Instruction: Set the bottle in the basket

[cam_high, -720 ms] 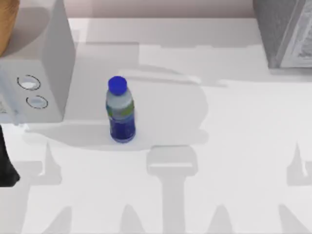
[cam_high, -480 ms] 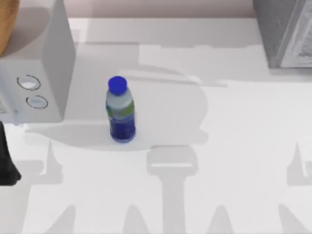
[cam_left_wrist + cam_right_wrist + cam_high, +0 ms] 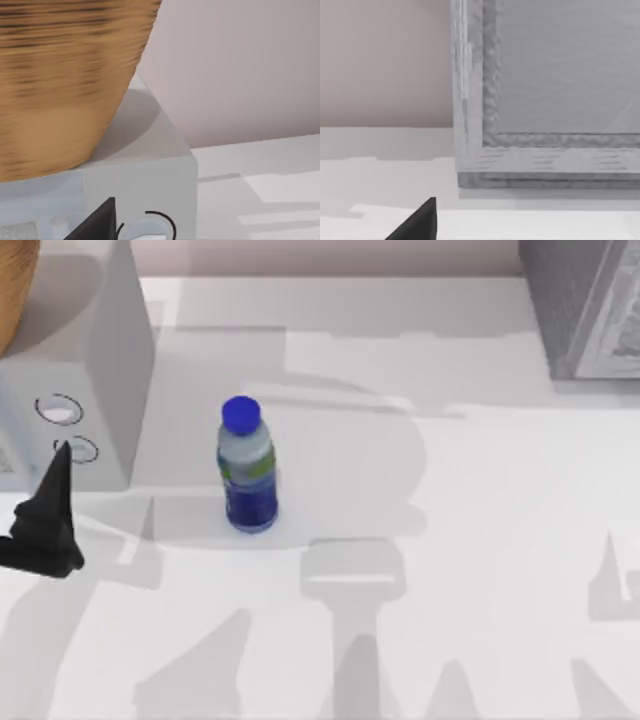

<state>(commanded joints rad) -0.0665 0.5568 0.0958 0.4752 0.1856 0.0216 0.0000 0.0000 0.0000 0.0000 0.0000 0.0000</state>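
Note:
The bottle stands upright on the white table, left of centre. It is clear, with a round bright-blue cap and a green-and-dark-blue label. The basket is brown and woven, and sits on a white box at the back left corner; its side looms large in the left wrist view. My left gripper is at the table's left edge, in front of that box and well to the left of the bottle, touching nothing. A dark tip of my right gripper shows in the right wrist view.
The white box under the basket has two round dials on its front. A tall grey box stands at the back right corner. Open table lies between the bottle and the grey box.
My left gripper has come in from the left edge, moving right and toward the white box. The bottle has not moved.

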